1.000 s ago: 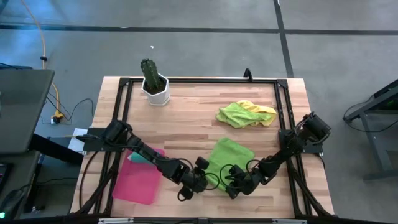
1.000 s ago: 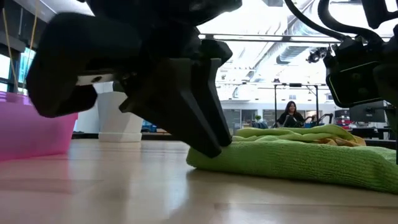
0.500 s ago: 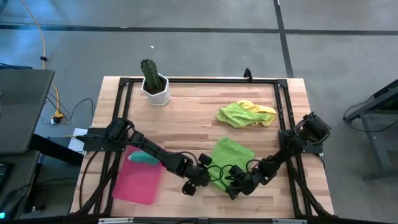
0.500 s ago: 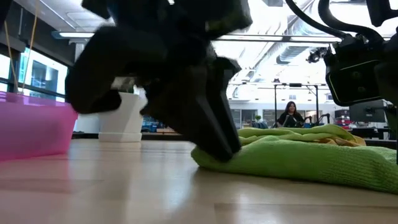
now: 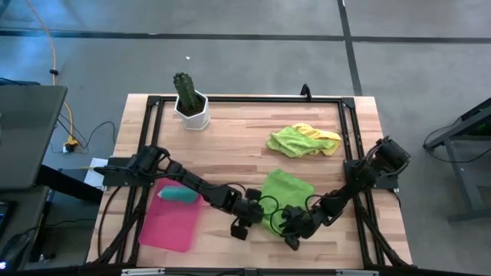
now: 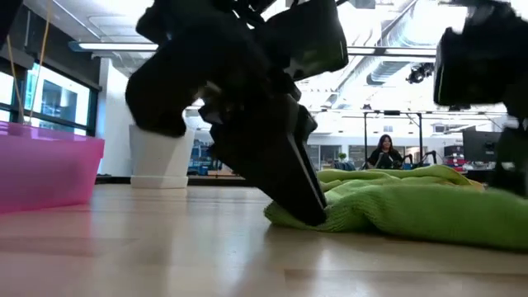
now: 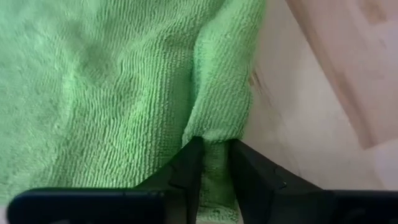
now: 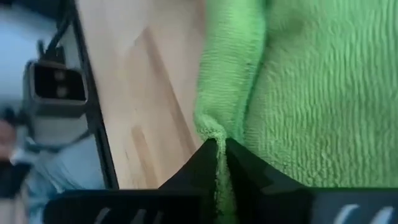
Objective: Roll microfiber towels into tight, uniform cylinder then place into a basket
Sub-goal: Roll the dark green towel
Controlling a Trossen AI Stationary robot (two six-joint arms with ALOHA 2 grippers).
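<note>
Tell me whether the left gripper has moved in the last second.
Yes. The left gripper, pinching the green towel's near edge, has moved down toward the table.

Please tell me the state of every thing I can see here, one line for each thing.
Green towel: flat on the table, near edge folded over and pinched by both grippers.
Left gripper: shut on the towel's fold.
Right gripper: shut on the towel's fold.
Lime green and yellow towels: crumpled together, untouched.
Teal towel: rolled, lying in the basket.
Basket: holds only the teal towel.
Cactus pot: upright.
</note>
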